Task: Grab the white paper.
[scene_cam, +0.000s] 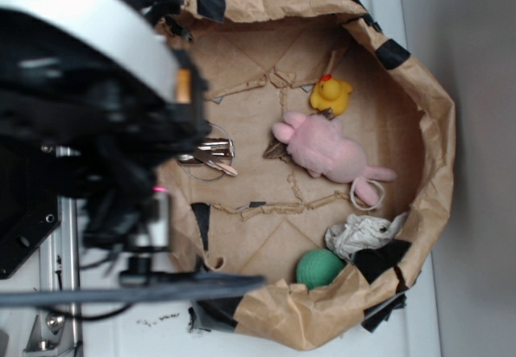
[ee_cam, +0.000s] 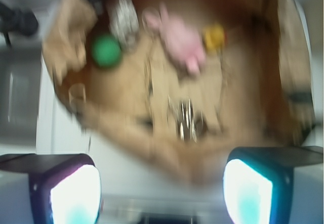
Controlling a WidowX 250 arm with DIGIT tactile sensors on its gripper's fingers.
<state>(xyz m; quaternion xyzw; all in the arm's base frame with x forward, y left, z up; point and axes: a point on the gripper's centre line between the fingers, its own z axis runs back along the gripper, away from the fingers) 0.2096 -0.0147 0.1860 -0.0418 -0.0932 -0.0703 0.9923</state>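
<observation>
Fingers (ee_cam: pixel 75 193) spread wide and empty, one at each lower corner of the wrist view, nothing between them. Held high above the near rim of the brown paper bag (scene_cam: pixel 435 131), likely to take in the whole basin before committing to a descent.

Directly ahead of the fingers, on the bag's flat bottom: a bunch of metal keys on a ring (ee_cam: pixel 186 120), closest of all the contents. Farther ahead, near the middle: a pink plush bunny (ee_cam: pixel 177 39), with a yellow rubber duck (ee_cam: pixel 214 36) just beside it toward the right finger's side.

Ahead and toward the left finger's side: a green ball (ee_cam: pixel 106 50), and touching it, slightly farther off, the white paper (ee_cam: pixel 123 17), a crumpled wad tucked against the bag's wall. Wrist view heavily blurred, so creases readable only from the exterior camera (scene_cam: pixel 360 234).

Bag sides rolled down and taped in black, probably to keep loose things from rolling onto the white desk (scene_cam: pixel 476 292). Paper's corner spot, hard by wall and ball, probably calls for a careful approach.
</observation>
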